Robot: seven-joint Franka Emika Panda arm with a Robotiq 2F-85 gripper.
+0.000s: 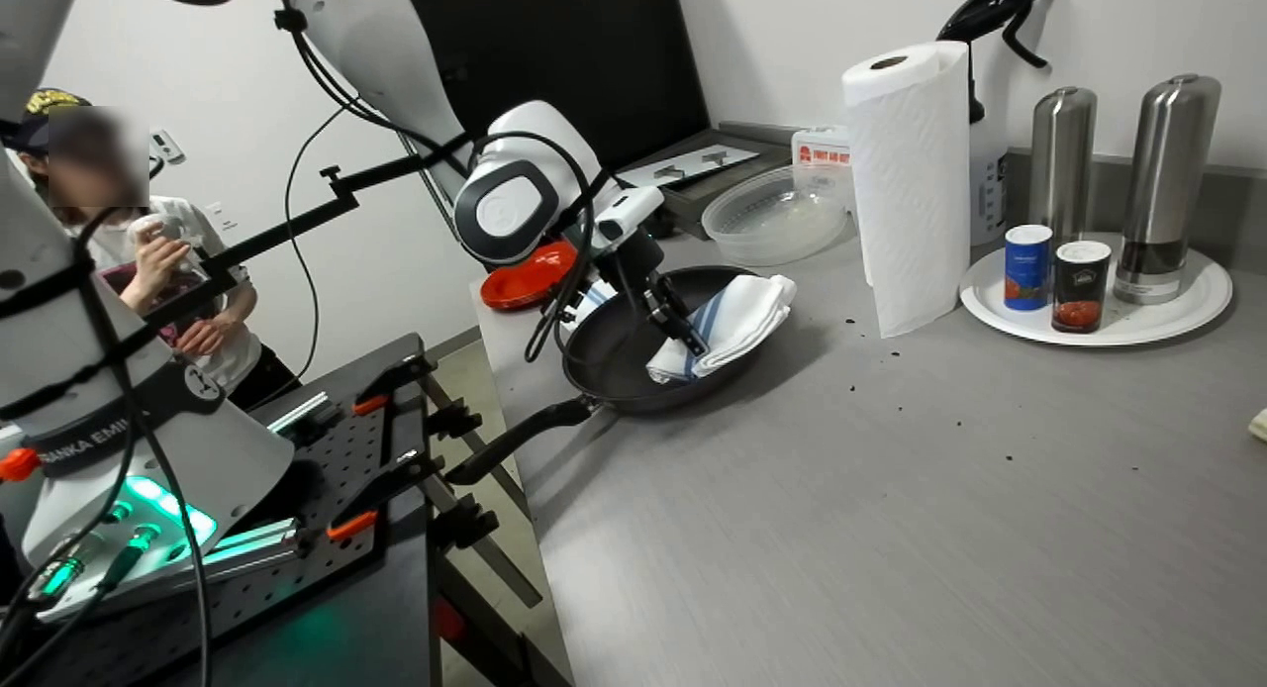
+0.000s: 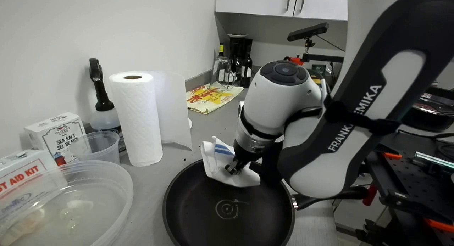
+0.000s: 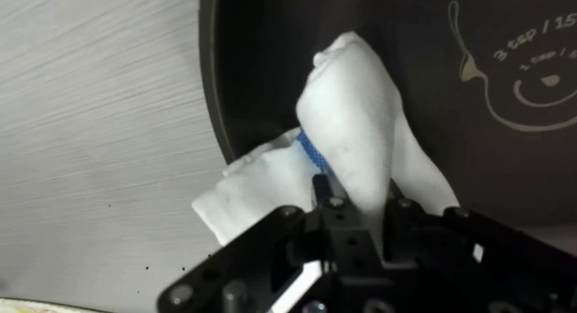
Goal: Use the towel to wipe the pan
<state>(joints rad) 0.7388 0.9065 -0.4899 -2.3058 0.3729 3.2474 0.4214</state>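
Observation:
The towel is a folded white cloth with blue stripes, and it shows in both exterior views [image 1: 742, 316] [image 2: 217, 161] and in the wrist view [image 3: 349, 105]. The pan is round and dark, with a long black handle, and stands on the counter [image 1: 604, 360] [image 2: 198, 210] [image 3: 257, 69]. My gripper [image 1: 691, 341] [image 2: 233, 169] [image 3: 358, 186] points down inside the pan near its rim. Its fingers are closed on a fold of the towel. Part of the towel lies over the pan's inside, and one corner reaches out past the rim. The fingertips are partly hidden by cloth.
A red dish [image 1: 530, 276] and a clear plastic bowl [image 1: 777, 217] stand by the pan. A paper roll [image 1: 911, 182], a white plate [image 1: 1198, 306] with shakers and a spray bottle [image 2: 104, 113] stand along the wall. The pan's handle [image 1: 520, 440] overhangs the counter edge.

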